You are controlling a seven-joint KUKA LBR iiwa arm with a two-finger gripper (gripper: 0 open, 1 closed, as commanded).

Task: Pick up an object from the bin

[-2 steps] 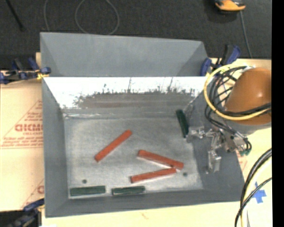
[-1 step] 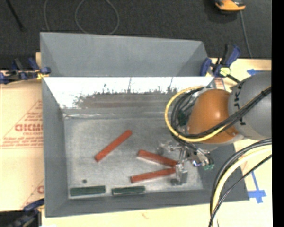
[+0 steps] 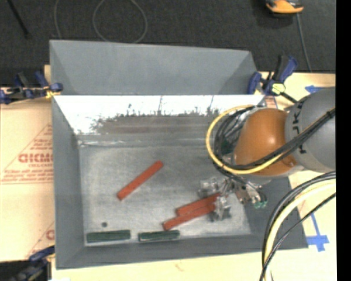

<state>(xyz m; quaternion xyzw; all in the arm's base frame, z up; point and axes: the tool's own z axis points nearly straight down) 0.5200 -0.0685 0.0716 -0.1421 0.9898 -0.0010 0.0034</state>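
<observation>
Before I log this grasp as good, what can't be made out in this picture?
- Right end of the lower red bars: camera view, covered by the gripper.
- The dark speck at front left: too small to name.
- Right side of the bin: hidden behind the arm's orange cover.

Arm (image 3: 307,136) reaching in, jaws down.

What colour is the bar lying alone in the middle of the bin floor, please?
The lone bar is reddish orange, shown best in the camera view.
</observation>
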